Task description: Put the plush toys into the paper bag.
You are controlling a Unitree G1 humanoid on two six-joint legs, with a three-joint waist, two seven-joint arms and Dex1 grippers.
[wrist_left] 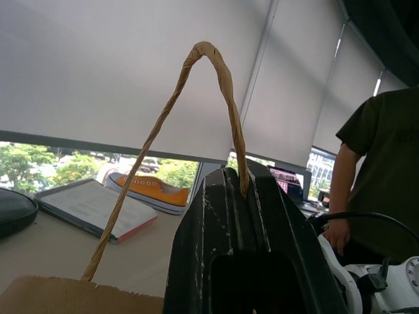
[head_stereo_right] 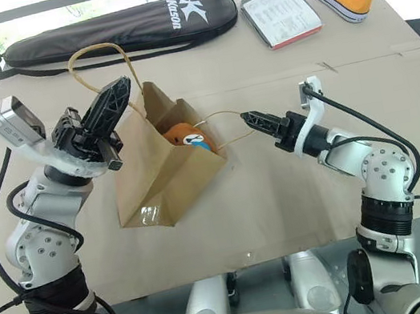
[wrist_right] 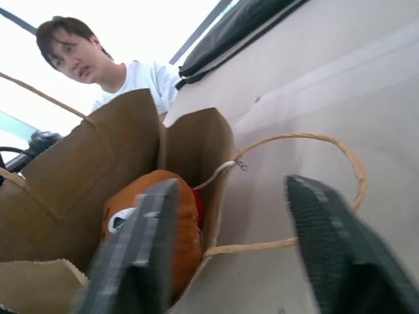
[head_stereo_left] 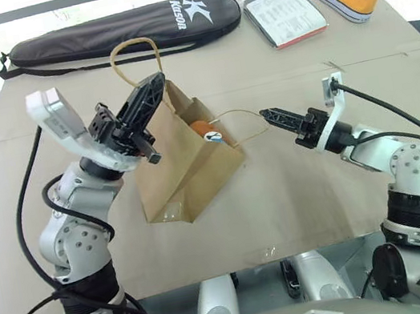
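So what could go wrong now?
The bag lies tilted on the table, held up by one handle pinched in the left gripper. If that slips, the bag may flop and the bear could roll out of its mouth. The open right gripper sits right by the other handle and might snag it.

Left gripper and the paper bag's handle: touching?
Touching. In the left wrist view the left gripper is shut on the handle of the paper bag.
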